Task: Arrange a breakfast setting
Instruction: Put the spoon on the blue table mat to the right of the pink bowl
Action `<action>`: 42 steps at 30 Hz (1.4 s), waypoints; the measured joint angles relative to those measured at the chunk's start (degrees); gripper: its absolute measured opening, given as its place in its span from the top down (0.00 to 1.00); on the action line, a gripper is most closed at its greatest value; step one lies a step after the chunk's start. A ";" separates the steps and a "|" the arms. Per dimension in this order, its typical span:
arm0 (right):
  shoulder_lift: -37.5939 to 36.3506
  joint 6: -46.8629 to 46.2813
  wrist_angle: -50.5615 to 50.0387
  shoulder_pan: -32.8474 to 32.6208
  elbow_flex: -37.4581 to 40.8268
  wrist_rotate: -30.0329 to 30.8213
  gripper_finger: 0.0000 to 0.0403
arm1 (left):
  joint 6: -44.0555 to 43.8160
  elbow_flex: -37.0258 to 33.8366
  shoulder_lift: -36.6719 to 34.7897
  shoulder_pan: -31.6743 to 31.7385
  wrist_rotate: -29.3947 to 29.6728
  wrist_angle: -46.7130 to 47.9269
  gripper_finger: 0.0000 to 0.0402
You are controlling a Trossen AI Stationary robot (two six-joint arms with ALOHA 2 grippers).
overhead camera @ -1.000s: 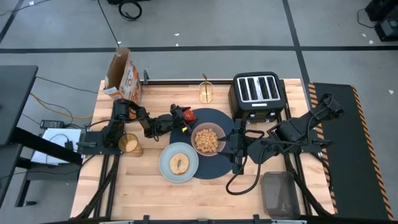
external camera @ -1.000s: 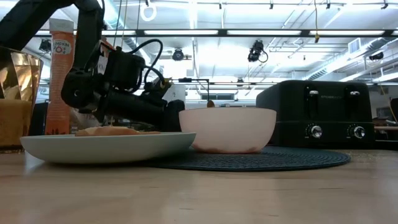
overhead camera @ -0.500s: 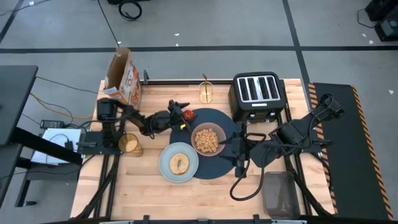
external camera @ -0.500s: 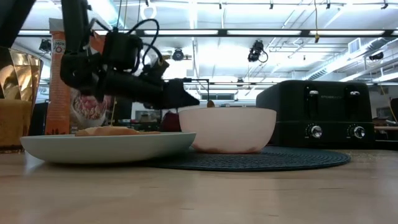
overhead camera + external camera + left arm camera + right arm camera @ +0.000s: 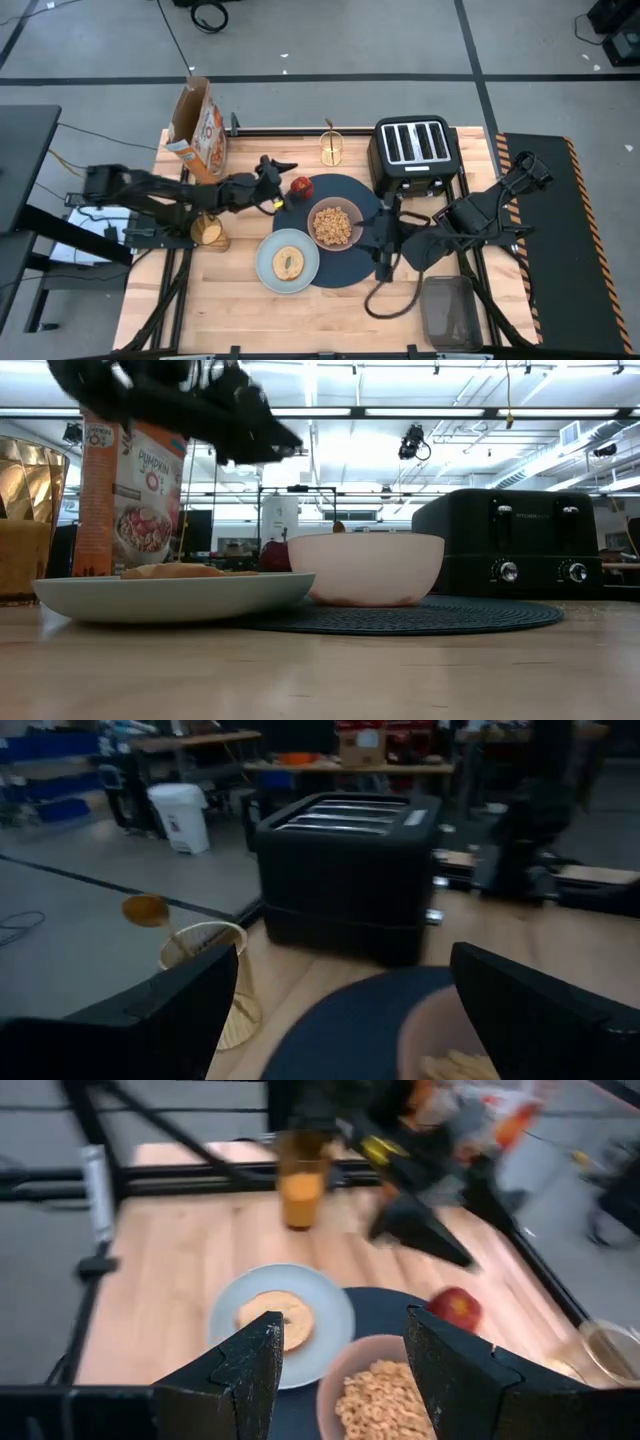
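Left gripper [image 5: 280, 183] located left of centre in the high view, raised clear of the table [image 5: 240, 310] and stretched toward the red apple [image 5: 300, 186]. Fingers found spread wide, grasping nothing. Same gripper [image 5: 268, 432] seen in the upper left of the low view, well above the dishes.

Right gripper [image 5: 384, 236] located right of centre in the high view, just beside the tan bowl [image 5: 313, 222] and over the right edge of the big dark-blue round placemat [image 5: 350, 268]. Fingers [image 5: 245, 1370] found apart, nothing between them.

Placemat recorded at centre frame. Bowl placed on it, filled with cereal. Apple set on the upper left edge of the placemat, apart from the left fingertips. Pale-blue plate [image 5: 272, 272] noted lower left of the bowl, overlapping the placemat edge, with round toasted bread [image 5: 290, 262] on top. Amber cup [image 5: 210, 231] noted left of the plate, partly under the left arm. Thin gold spoon [image 5: 148, 910] found standing in a clear glass [image 5: 332, 150] at upper centre, beside the black toaster [image 5: 415, 150]. Orange cereal box [image 5: 197, 125] noted at upper left.
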State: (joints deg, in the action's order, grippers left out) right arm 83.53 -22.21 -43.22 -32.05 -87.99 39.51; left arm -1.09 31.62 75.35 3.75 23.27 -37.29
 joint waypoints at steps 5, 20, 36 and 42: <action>1.62 -7.07 -2.31 5.03 0.00 3.43 0.47 | -3.09 8.22 -8.86 -5.89 0.04 23.54 0.08; 14.64 -5.00 1.43 41.93 0.00 -8.21 0.47 | -13.36 21.40 -11.61 -29.03 8.05 41.79 0.08; 28.02 6.72 21.31 64.21 0.02 -25.09 0.51 | -16.36 21.37 -11.58 -36.26 16.22 43.48 0.08; 27.96 7.74 22.29 64.05 0.02 -24.77 0.58 | -15.96 21.33 -10.73 -35.81 16.30 43.39 0.08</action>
State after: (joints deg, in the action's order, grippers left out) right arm 111.48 -14.47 -20.93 32.00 -87.96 14.74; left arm -17.05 52.94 64.62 -32.06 39.57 6.11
